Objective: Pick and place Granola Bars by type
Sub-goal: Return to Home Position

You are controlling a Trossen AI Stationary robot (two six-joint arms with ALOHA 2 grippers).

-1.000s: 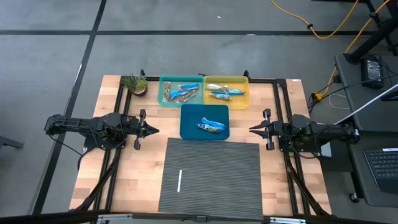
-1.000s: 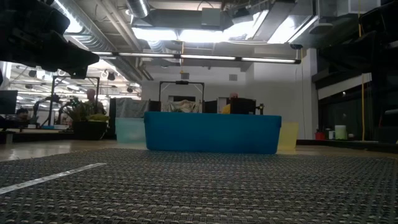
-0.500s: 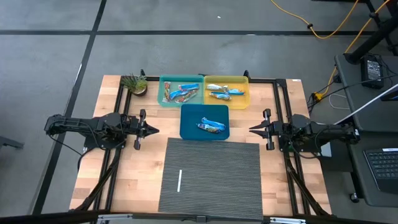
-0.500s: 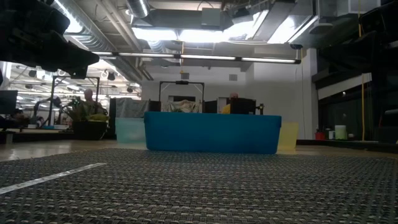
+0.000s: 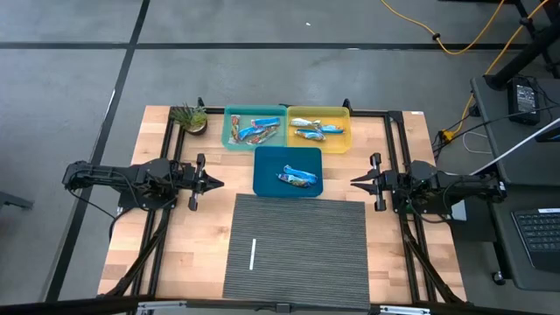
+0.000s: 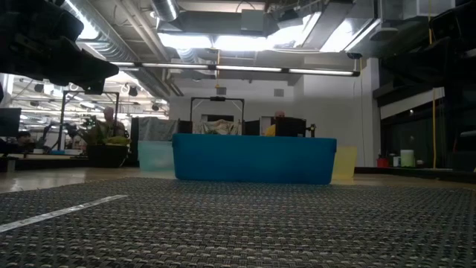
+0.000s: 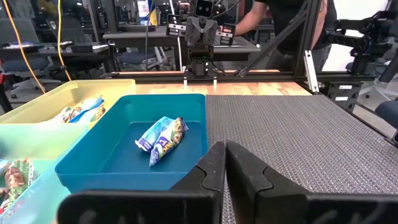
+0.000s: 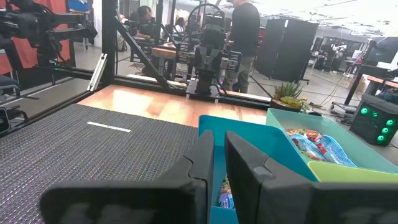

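This is my robotics lab, set in an open industrial hall. Bare ducts [image 6: 249, 18] and long strip lights [image 6: 245, 69] run under the ceiling. The floor [image 5: 262, 74] is grey concrete, with a yellow cable [image 5: 435, 36] snaking across it at the far right. My wooden table [image 5: 188, 254] sits inside a black metal frame [image 5: 385, 111], and a keyboard [image 5: 535, 229] lies on the dark desk [image 5: 525, 267] to its right. Beyond are more benches [image 7: 130, 38], dark partitions [image 8: 289, 40] and a person [image 8: 245, 31] standing at work.
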